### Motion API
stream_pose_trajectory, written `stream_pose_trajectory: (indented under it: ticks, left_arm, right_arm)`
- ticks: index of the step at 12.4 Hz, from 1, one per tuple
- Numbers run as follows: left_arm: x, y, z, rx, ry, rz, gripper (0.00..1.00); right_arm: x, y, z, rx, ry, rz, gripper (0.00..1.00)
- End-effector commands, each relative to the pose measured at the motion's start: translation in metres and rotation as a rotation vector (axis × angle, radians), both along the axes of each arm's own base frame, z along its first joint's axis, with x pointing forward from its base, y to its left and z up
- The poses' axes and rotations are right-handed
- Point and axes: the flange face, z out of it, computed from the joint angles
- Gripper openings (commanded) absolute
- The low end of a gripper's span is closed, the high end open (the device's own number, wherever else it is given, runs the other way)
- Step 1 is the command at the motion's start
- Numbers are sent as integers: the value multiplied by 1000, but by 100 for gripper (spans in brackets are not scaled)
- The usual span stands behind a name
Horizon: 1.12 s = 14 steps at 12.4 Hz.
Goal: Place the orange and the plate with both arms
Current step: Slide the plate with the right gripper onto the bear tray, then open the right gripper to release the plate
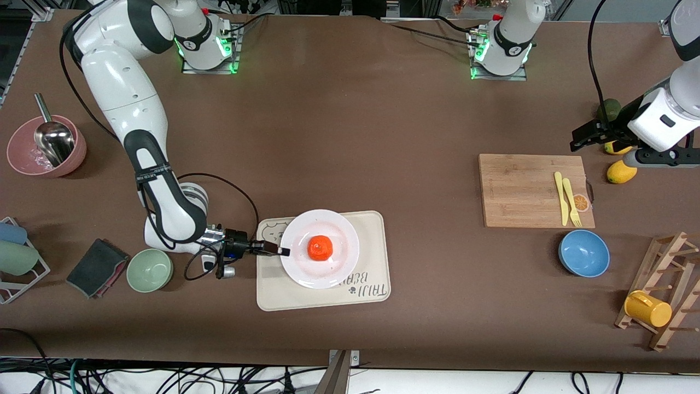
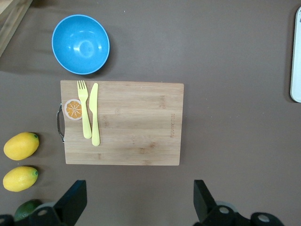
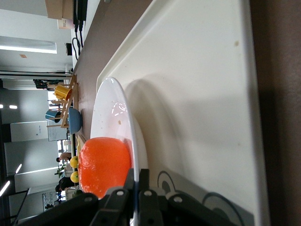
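Sitting: orange (image 1: pixel 320 248) at the middle of the plate (image 1: pixel 306 273), itself on the cream tray (image 1: pixel 372 284).
Orange, look: small, bright orange-red, glossy, slightly flattened; round from above, no long axis to speak of. In the right wrist view its flat side (image 3: pixel 104 165) rests on the plate (image 3: pixel 110 101).
Plate, look: round, plain white, glossy, shallow rim; lying flat, no heading of its own. It covers the tray's middle, stopping short of the edge toward the right arm.
Right gripper (image 1: pixel 285 251): low at the plate's 9 o'clock rim in the front view, fingers clenched on the rim; the right wrist view shows the edge running between the jaws (image 3: pixel 136 188).
Left gripper (image 1: pixel 588 134): waiting in the air past the cutting board (image 1: pixel 525 191), at its 2 o'clock in the front view, fingers spread wide (image 2: pixel 136 202), nothing between them.
Near left gripper: lemon (image 1: pixel 621 172), probably a second one half hidden under the hand.
Board load: yellow fork (image 1: pixel 572 203) and knife (image 1: pixel 561 198), side by side, long axes running 12 to 6.
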Motion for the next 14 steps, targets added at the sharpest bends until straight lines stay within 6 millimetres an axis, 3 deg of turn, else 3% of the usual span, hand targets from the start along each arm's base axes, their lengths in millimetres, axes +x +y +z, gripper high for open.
stream_pose_trajectory:
  ticks: [1,3,5,6,7,9,14]
  left_arm:
    - [2,2,5,17,5,-17,100]
    - [2,1,5,17,5,-20,100]
    - [2,1,5,17,6,-19,100]
    - [2,1,5,17,5,-19,100]
    - [2,1,5,17,6,-19,100]
    - [2,1,4,17,6,-20,100]
    - [2,1,3,17,9,-20,100]
  right_arm:
    - [6,3,-6,-3,-7,3,1]
    - [8,-1,-5,-3,-11,-2,29]
    - [11,-7,-2,0,-32,3,42]
    - [13,-11,2,0,-38,-1,75]
    - [15,-12,6,-6,-52,7,100]
    - [23,-16,21,-10,-77,32,100]
    - [33,-20,99,-168,-73,218,100]
